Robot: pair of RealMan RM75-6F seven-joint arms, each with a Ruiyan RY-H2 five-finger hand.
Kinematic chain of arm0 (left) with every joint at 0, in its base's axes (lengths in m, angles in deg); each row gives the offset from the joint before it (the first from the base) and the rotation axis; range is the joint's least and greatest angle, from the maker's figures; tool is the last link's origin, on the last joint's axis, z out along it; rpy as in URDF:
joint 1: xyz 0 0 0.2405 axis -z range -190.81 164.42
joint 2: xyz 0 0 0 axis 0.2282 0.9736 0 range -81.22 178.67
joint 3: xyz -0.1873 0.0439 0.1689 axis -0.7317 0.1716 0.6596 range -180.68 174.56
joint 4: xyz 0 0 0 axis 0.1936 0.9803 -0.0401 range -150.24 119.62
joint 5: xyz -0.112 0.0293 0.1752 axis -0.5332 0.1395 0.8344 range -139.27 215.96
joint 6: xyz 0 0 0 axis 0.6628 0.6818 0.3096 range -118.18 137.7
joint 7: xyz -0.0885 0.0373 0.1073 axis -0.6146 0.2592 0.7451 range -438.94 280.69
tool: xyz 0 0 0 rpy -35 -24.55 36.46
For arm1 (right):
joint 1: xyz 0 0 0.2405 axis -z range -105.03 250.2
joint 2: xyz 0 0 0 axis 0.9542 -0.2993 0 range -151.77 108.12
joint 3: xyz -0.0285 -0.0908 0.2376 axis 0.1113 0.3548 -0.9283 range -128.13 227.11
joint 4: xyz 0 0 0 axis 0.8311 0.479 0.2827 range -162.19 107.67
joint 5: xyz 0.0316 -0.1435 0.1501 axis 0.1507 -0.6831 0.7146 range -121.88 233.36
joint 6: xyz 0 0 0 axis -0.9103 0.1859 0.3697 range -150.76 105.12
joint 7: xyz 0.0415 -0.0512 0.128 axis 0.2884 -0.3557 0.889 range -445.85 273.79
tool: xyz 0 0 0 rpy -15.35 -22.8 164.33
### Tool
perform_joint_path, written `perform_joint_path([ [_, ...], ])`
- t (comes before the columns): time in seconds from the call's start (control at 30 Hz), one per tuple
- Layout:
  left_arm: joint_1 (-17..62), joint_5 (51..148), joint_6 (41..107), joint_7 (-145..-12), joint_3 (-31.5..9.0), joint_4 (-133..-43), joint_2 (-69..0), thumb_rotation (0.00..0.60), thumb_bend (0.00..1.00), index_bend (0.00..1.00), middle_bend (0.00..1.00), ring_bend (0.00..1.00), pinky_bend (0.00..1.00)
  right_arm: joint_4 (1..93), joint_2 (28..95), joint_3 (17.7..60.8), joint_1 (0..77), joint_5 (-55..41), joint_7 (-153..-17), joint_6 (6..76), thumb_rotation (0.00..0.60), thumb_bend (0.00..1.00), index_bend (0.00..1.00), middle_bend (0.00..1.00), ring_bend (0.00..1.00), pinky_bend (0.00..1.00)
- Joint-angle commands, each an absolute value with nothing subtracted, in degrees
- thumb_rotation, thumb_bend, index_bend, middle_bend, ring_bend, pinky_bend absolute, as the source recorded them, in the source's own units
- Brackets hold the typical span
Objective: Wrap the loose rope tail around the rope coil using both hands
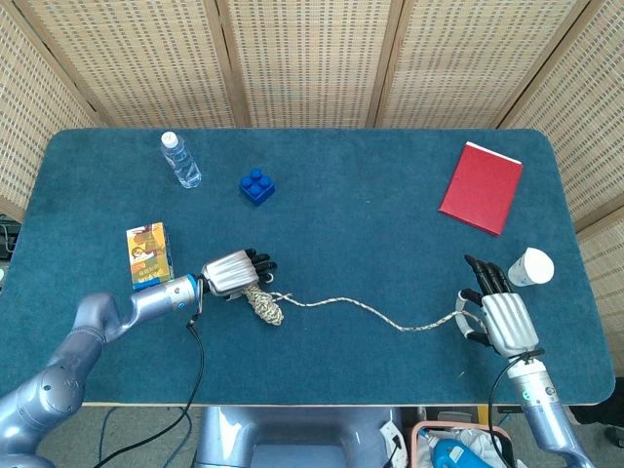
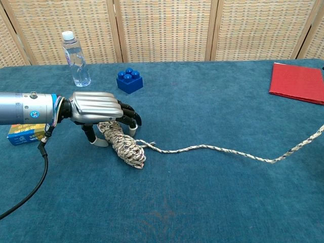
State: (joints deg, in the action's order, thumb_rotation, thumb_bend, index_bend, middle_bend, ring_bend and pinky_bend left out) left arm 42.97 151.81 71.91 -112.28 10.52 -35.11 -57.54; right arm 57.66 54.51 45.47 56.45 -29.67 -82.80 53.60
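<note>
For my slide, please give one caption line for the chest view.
Left robot hand closes over the rope coil while the loose rope tail trails right across the blue table.

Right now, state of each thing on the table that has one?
Speckled rope coil: bundled, lying flat, left hand over its far end, fingers curled down.
Loose rope tail: unwrapped, trailing across the cloth to the right hand.
Clear plastic water bottle: upright, capped.
Red book: closed, flat.
White paper cup: upright.

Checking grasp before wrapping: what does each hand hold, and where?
Left hand closes over the speckled rope coil's upper end; right hand holds the loose tail's far end.
</note>
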Motion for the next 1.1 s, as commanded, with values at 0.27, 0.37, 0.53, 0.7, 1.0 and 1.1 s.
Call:
perform_joint_path([
  [0.27, 42.6, 147.1, 75.8, -115.6, 7.8, -38.3, -56.8, 0.600, 0.43, 0.68, 0.56, 0.51, 0.64, 58.1, 54.2, 45.5, 56.8, -30.5, -82.8, 54.6, 0.600, 0.44, 0.66, 0.00, 0.00, 0.00],
  [0.37, 42.5, 145.0, 77.7, -116.8, 6.1, -40.8, -55.3, 0.600, 0.45, 0.69, 0.56, 0.51, 0.64, 58.9, 53.8, 45.7, 57.0, -31.5, -83.1, 55.4, 0.600, 0.44, 0.66, 0.00, 0.00, 0.00],
  [0.53, 42.3, 141.5, 79.2, -117.7, 3.2, -44.6, -52.8, 0.600, 0.47, 0.70, 0.57, 0.52, 0.65, 59.9, 53.3, 46.3, 57.4, -33.4, -83.6, 56.9, 0.600, 0.44, 0.66, 0.00, 0.00, 0.00],
  [0.7, 42.3, 137.0, 77.2, -118.1, -0.3, -50.4, -50.4, 0.600, 0.50, 0.71, 0.58, 0.53, 0.65, 61.0, 52.3, 47.0, 57.3, -36.5, -83.8, 58.3, 0.600, 0.44, 0.66, 0.00, 0.00, 0.00],
  [1.0, 45.5, 125.1, 62.2, -105.7, -8.1, -71.1, -43.9, 0.600, 0.52, 0.72, 0.60, 0.53, 0.66, 68.8, 44.8, 47.2, 54.7, -43.3, -79.8, 59.0, 0.600, 0.44, 0.67, 0.00, 0.00, 0.00],
  [1.1, 46.2, 120.7, 59.8, -98.9, -11.2, -76.3, -43.2, 0.600, 0.52, 0.72, 0.60, 0.53, 0.67, 72.6, 41.4, 46.7, 53.3, -43.9, -77.6, 57.7, 0.600, 0.44, 0.67, 0.00, 0.00, 0.00],
])
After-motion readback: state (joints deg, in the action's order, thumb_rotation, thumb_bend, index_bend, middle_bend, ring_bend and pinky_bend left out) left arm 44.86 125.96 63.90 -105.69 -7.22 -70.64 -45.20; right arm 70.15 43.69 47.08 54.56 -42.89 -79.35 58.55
